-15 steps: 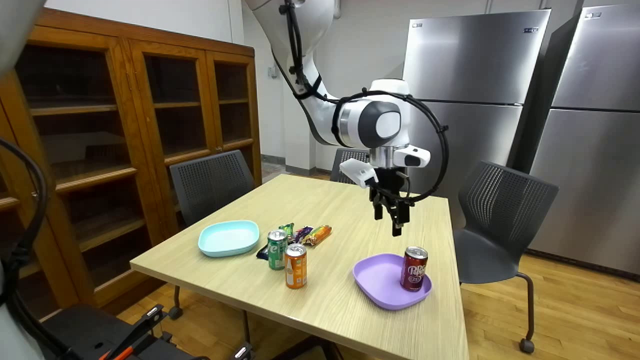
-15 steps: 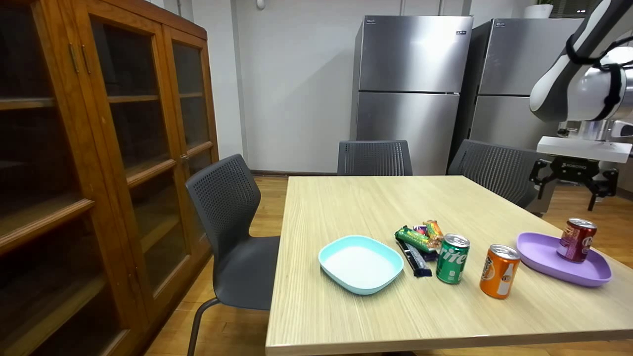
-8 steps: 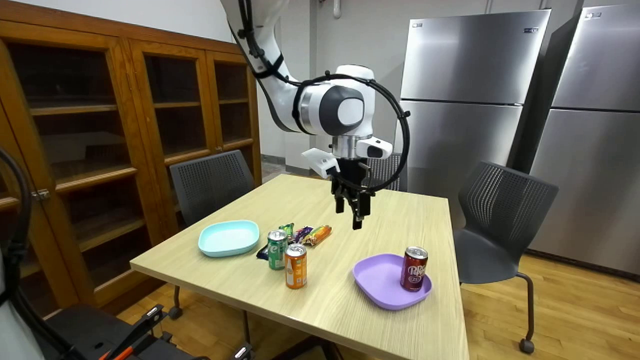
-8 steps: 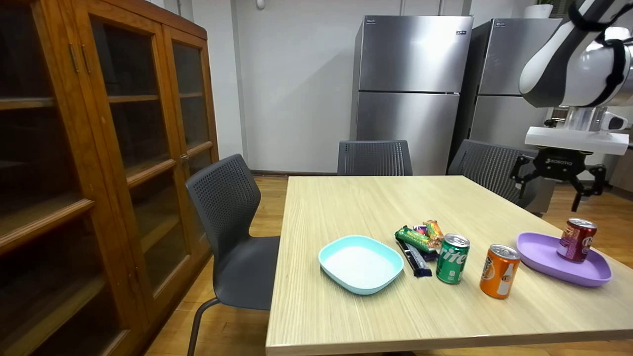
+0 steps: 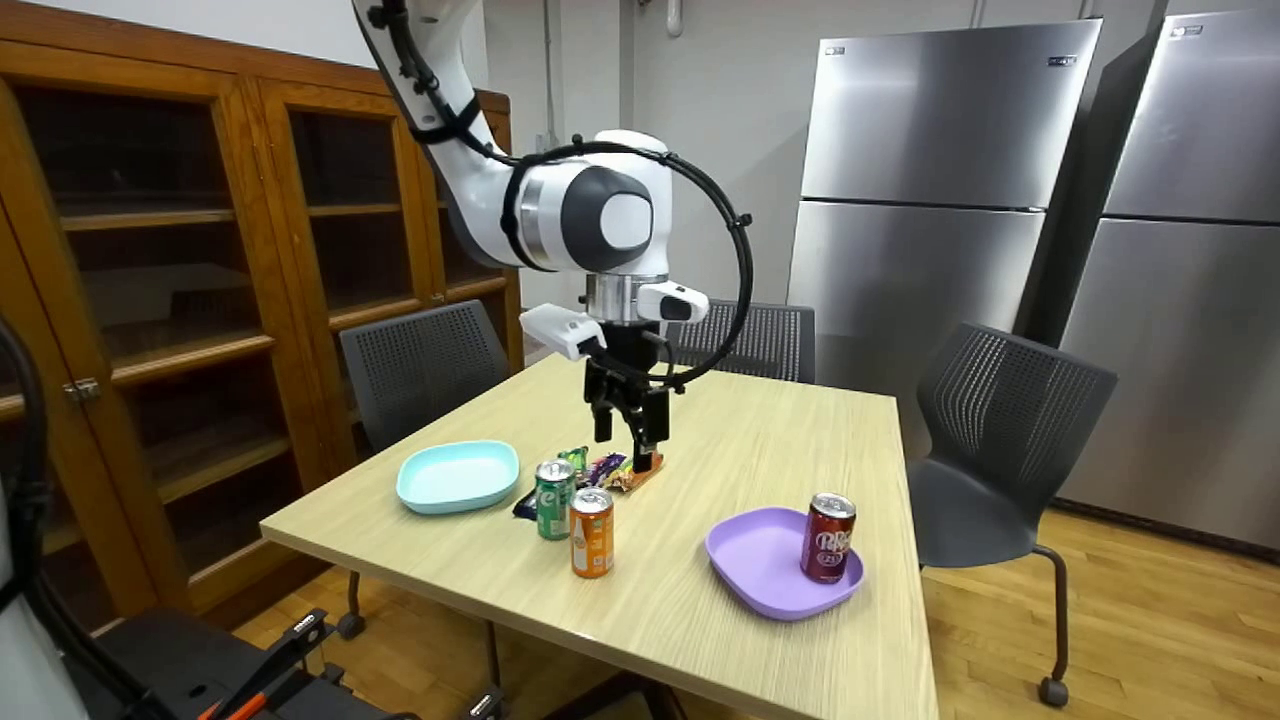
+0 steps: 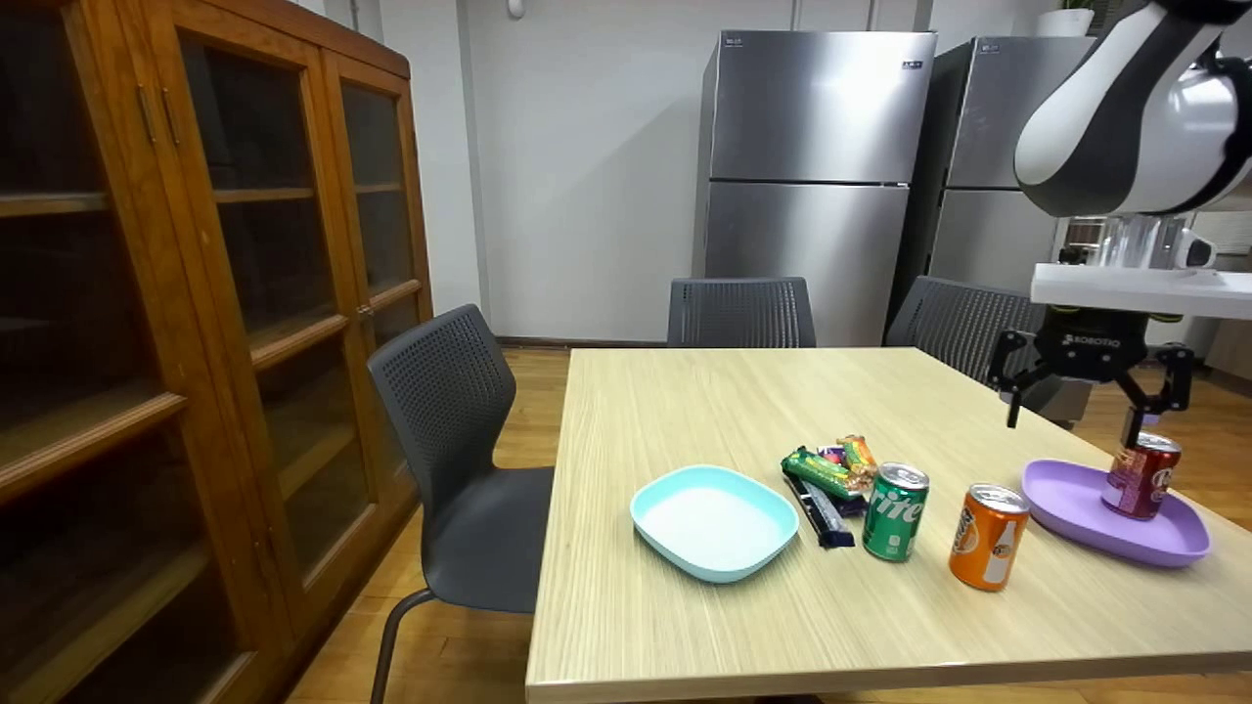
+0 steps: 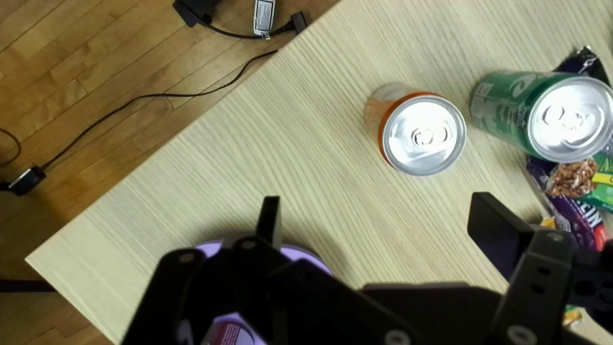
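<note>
Black two-finger gripper [image 5: 625,442]: swings toward nine o'clock in an exterior view, away from the rounded purple plastic plate [image 5: 752,560].
Jaws: apart, empty.
Orange cylindrical metal can [image 7: 417,132]: upright, one o'clock in the wrist view, seemingly nearer now.

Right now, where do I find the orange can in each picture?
In an exterior view: orange can, lower middle, slightly left of centre.
In an exterior view: orange can, lower right.
Wrist view: orange can, right of centre, above the middle.
Shared landmark: the green can beside it, left of it in both exterior views, right of it in the wrist view.
</note>
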You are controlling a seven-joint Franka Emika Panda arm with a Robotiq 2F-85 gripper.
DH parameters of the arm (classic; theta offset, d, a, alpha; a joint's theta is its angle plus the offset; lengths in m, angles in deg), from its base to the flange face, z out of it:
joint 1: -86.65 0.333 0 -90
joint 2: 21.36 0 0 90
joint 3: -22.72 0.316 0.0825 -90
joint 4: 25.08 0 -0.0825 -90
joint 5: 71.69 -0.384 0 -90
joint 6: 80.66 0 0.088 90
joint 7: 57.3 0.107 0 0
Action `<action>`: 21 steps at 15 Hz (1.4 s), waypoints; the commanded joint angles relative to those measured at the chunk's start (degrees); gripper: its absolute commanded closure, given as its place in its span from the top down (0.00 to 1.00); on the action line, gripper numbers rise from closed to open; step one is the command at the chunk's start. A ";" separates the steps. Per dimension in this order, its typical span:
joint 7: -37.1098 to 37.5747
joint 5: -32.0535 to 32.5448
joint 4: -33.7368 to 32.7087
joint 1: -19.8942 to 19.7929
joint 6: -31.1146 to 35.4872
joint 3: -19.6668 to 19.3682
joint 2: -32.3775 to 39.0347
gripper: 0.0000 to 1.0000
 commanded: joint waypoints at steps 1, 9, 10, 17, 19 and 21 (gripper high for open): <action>-0.16 2.66 4.18 0.25 0.79 1.03 -3.45 1.00; 0.04 1.64 2.32 -0.29 0.55 1.90 -0.76 1.00; -0.43 0.79 2.41 -0.30 1.38 2.23 -0.02 1.00; -2.08 -1.32 1.73 0.22 5.30 4.06 5.00 1.00; -1.43 -0.51 1.26 0.63 6.19 3.87 6.53 1.00; -1.48 -0.56 0.65 0.81 6.65 3.80 8.02 1.00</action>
